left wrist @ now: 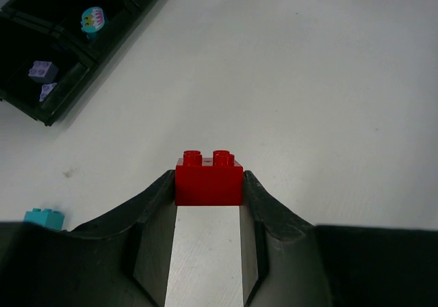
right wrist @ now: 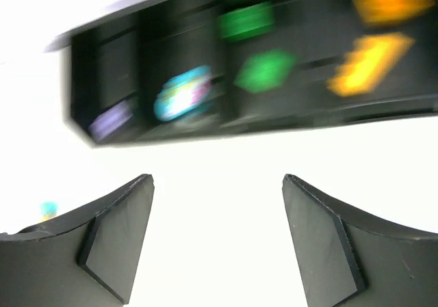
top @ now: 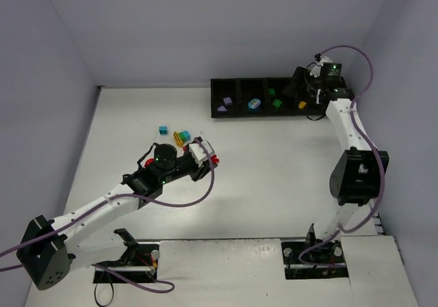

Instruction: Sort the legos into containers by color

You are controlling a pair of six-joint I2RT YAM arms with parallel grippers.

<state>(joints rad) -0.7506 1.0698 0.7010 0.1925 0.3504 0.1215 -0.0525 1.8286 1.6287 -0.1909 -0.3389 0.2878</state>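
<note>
Black tray [top: 226, 83] at the far side of the white table [top: 274, 184], long axis running left to right in the top view, split into a row of square bins.
- End bin on the left: two lilac bricks [top: 225, 104].
- Next bin: one teal rounded piece [top: 254, 104] with a pale pattern.
- Next bin: two green bricks [top: 277, 103], one nearer the far wall.
- Next bin: orange bricks [right wrist: 369, 61], two shapes in the right wrist view. They are smeared by blur and partly hidden under the arm in the top view.
- Bins further right: contents cannot be told.

Red brick [left wrist: 209, 182]: glossy, short block. Two studs show along its top edge in the left wrist view, and its plain side face is toward the camera. It is clear of the tray, over bare table near the middle. Its wider dimension runs from finger to finger.

Left gripper [left wrist: 209, 187]: clenched on the red brick, one pad against each end face.

Right gripper [right wrist: 217, 180]: jaws spread wide with nothing between them, poised at the near edge of the tray by the orange bin.

Loose on the table left of centre: a teal brick [top: 163, 130] and, just right of it, a small cluster [top: 181, 138] of yellow, green and red pieces lying close together.
</note>
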